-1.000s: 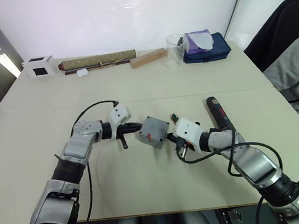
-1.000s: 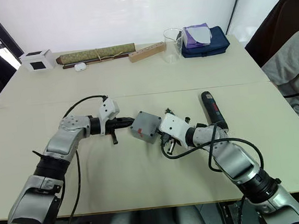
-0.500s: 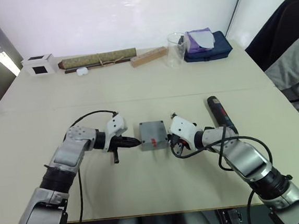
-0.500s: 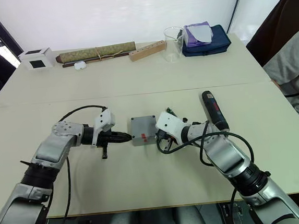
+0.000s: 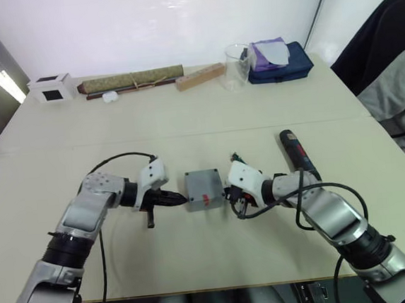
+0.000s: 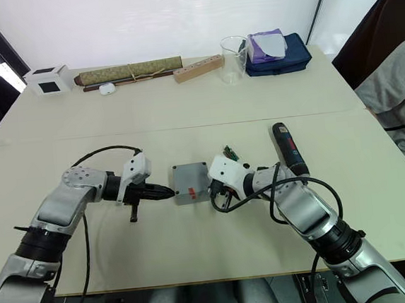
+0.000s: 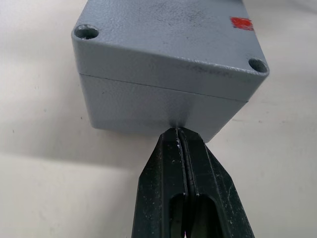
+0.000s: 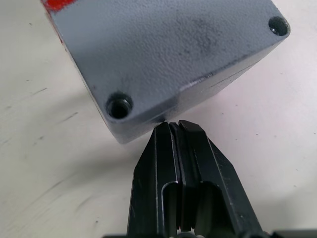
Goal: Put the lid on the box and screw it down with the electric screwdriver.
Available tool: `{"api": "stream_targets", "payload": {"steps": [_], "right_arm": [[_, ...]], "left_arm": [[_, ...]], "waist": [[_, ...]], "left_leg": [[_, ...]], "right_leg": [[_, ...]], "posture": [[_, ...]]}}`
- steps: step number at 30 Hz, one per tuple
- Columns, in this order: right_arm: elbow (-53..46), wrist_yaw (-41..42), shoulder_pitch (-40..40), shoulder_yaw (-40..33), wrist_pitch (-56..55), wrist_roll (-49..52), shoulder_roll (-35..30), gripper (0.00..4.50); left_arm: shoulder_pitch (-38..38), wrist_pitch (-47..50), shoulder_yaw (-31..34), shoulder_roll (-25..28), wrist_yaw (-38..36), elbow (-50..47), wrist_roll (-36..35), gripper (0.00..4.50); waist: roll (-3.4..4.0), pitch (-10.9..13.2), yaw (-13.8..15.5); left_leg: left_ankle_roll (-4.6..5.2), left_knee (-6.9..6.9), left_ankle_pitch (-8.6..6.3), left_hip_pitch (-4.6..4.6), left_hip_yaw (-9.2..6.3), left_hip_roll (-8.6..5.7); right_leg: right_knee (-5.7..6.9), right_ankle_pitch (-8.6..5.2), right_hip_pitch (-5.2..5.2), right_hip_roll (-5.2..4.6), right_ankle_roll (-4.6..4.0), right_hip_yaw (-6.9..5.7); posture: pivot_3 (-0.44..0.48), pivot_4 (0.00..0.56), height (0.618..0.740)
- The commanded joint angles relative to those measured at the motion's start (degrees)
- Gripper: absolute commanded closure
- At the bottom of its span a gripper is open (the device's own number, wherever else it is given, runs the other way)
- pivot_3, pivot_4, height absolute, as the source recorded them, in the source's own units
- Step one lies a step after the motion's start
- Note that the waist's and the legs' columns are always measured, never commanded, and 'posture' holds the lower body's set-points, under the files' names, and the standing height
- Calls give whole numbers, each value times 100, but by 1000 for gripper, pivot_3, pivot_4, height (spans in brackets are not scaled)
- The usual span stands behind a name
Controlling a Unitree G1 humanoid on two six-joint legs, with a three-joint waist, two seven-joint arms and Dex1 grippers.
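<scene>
box (image 5: 204, 189) sitting mid-table (image 5: 185, 117), lid (image 7: 163, 29) already on top, red mark on near side. left gripper (image 5: 179, 197) fingers pinched together, empty, tips pressing box's left wall; right gripper (image 5: 228, 194) same, closed, empty, tips against opposite side. one electric screwdriver (image 5: 296, 154) lying just right of right arm, untouched. far edge: brown roll (image 5: 131, 80), white cube (image 5: 52, 88), wood block (image 5: 200, 76), clear cup (image 5: 238, 67), blue pouch (image 5: 280, 63). person's sleeve (image 5: 387, 71) at right.

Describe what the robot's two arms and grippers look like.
Both arms are silver-grey metal segments with black joints and a white housing at each wrist. Loose black cables loop along each forearm. The left gripper and right gripper each end in two slim, matte black fingers.
</scene>
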Motion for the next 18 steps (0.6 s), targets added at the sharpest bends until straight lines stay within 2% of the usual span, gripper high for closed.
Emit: {"api": "stream_targets", "payload": {"steps": [1,7,10,16,17,18], "right_arm": [[-468,202,-119,97,-110,270,141,4447],[-451,241,-117,88,-210,166,69,4447],[-446,269,13,151,-653,-170,-314,4447],[-1253,82,553,-1109,-384,508,-366,4447],[-1386,6,607,-1327,-263,617,-322,3835],[-1535,-72,657,-1583,-41,773,-277,3487]], "left_arm": [[-57,-103,22,-46,39,-209,-110,4500],[65,-182,-64,95,73,-221,8,4500],[201,-192,12,255,15,-320,-41,4500],[474,-284,513,801,-161,-501,-330,4500],[492,-305,577,862,-169,-557,-380,4500],[495,-282,656,927,-179,-650,-455,4500]], "waist": [[0,0,2],[0,0,0],[1,1,-2],[0,3,3],[0,4,5],[0,4,8]], "left_leg": [[0,0,0,0,0,0],[0,0,0,0,0,0],[0,-1,0,0,0,0],[0,-2,0,-3,-1,1],[0,-2,0,-4,-2,0],[0,-2,0,-4,-2,1]], "right_leg": [[0,0,0,0,0,0],[0,0,0,0,0,-1],[0,0,-1,0,0,-1],[-2,-1,-3,-1,0,-1],[-2,-1,-3,-2,0,-1],[-2,-1,-3,-2,0,-1]], "posture": [[0,150,736],[0,150,736],[0,150,736],[0,150,736],[0,150,736],[0,150,736]]}}
